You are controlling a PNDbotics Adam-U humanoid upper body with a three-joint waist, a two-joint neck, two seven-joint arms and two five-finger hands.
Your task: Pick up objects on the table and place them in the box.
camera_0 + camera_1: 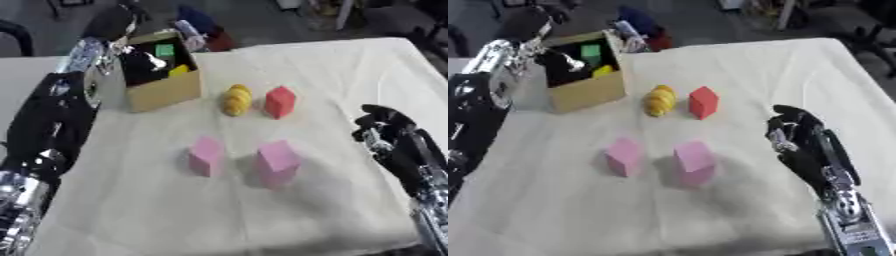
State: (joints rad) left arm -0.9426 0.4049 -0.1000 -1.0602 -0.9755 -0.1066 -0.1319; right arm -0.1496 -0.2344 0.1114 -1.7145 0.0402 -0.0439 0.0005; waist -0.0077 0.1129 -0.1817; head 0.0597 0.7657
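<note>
While cream cloth (332,75) drapes the table, left hand (140,62) unreadable above box's left rim, right hand (794,132) curled empty, dark floor behind.

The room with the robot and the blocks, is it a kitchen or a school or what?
Probably a robot lab or workshop. A table draped in cream cloth holds test props: two pink foam-like blocks, a red cube and an open cardboard box. Dark equipment clutters the floor behind.

— Surface (350,75)?
— Covered in a cream cloth, creased, filling most of the frame.
— Beyond it?
— Dark grey floor (254,15) along the top; blurred furniture legs upper right.
</note>
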